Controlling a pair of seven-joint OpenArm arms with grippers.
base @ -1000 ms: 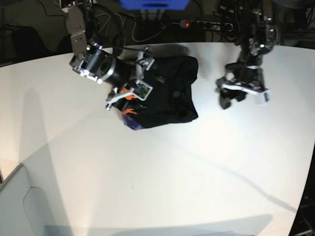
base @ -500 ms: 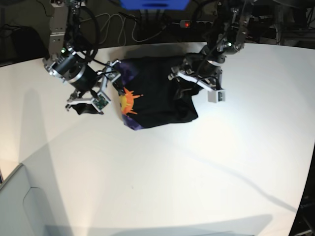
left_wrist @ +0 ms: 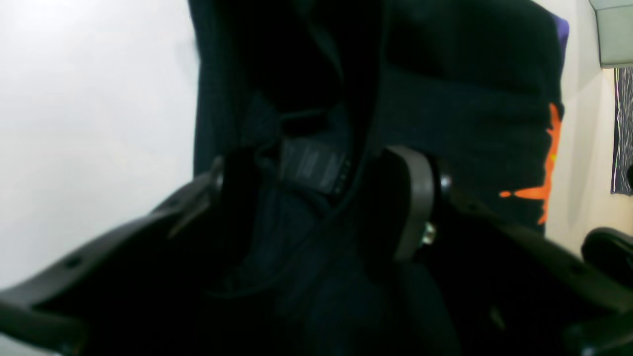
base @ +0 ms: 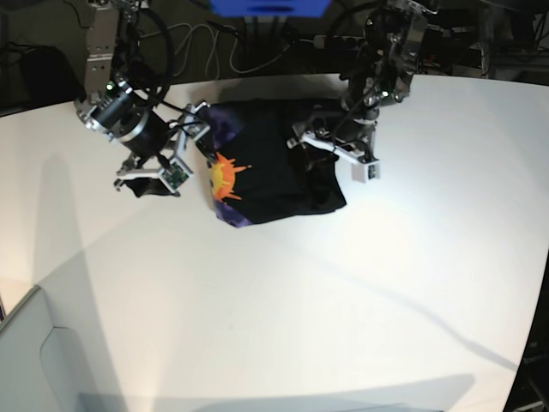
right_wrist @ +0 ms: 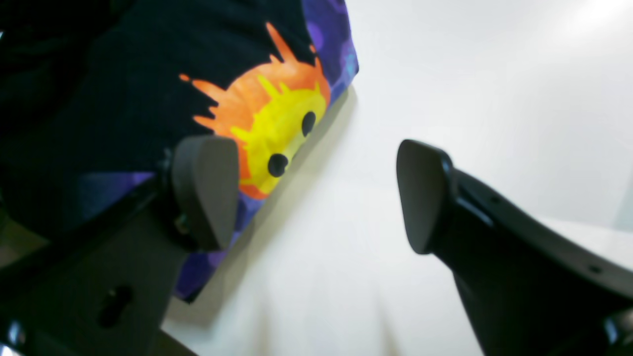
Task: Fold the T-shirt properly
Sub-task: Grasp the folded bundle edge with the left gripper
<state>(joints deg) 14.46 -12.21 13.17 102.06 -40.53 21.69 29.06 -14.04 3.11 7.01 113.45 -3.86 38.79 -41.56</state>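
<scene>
Left gripper (left_wrist: 316, 207) is held wide above the T-shirt (base: 274, 167), bunched on the table (base: 343, 300); its neck label is seen only by that wrist view. Right gripper (right_wrist: 316, 198), also spread, is poised beside the sun print. Since half a second ago, the left arm has been drawn slightly inward.

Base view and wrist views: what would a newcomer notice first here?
The black T-shirt, bunched at the far side of the white table, with its orange sun print at the edge nearest the right gripper. Then both arms flanking it: the right gripper open beside the print, the left gripper open over the cloth's other side.
</scene>
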